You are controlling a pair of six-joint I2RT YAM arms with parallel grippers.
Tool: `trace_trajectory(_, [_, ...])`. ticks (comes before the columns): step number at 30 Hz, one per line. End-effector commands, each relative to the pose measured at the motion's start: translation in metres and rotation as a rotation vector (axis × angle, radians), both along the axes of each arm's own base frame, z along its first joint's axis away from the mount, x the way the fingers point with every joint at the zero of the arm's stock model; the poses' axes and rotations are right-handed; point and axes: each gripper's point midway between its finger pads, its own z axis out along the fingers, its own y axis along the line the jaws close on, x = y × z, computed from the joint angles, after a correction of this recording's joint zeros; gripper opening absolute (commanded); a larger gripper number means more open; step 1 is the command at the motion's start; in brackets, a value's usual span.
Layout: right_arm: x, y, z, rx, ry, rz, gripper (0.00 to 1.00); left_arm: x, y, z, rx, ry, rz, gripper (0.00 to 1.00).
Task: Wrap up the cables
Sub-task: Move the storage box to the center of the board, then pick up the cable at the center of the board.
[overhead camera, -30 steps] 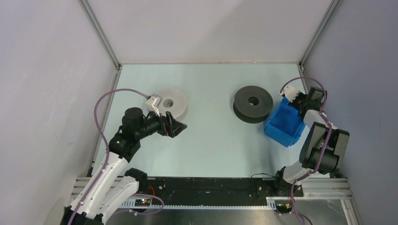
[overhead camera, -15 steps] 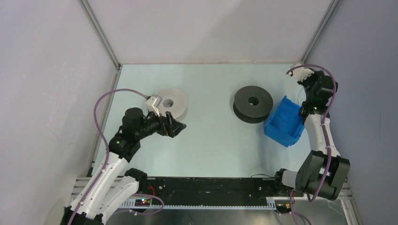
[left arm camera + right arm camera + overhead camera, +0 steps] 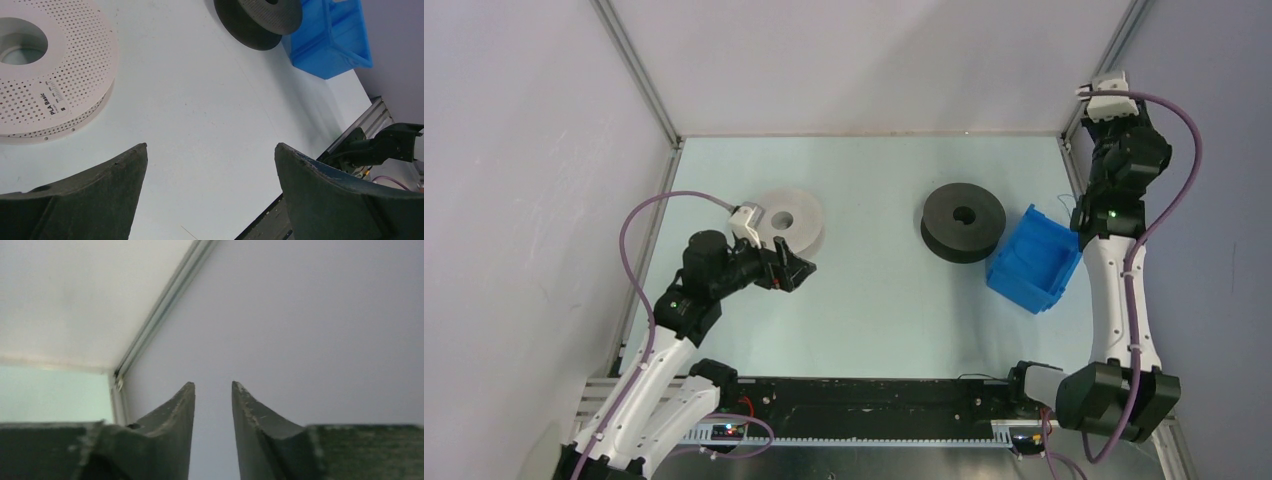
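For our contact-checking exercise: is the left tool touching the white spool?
Apart. The left wrist view shows bare table between the white spool and the wide-open left tool, whose fingers hold nothing.

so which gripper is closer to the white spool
Left. The left gripper hovers just beside the white spool, on its near side; the right gripper is raised in the far right corner.
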Motion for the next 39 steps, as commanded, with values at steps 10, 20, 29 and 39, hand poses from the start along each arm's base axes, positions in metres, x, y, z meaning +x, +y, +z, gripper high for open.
trace_trajectory(10, [0.032,-0.043,-0.197,0.718,0.408,-0.125,0.57,0.003,0.0,0.021,-0.006,-0.071,-0.008,1.0])
trace_trajectory(20, [0.055,-0.065,-0.302,0.992,0.676,-0.168,0.59,0.003,-0.001,0.019,-0.001,-0.059,-0.021,1.0])
trace_trajectory(29, [0.061,-0.069,-0.364,1.092,0.791,-0.221,0.59,0.004,-0.002,0.015,0.015,-0.043,-0.028,0.98])
trace_trajectory(39, [0.054,-0.094,-0.349,1.024,0.72,-0.357,0.11,0.008,0.003,0.011,0.025,-0.027,-0.005,0.98])
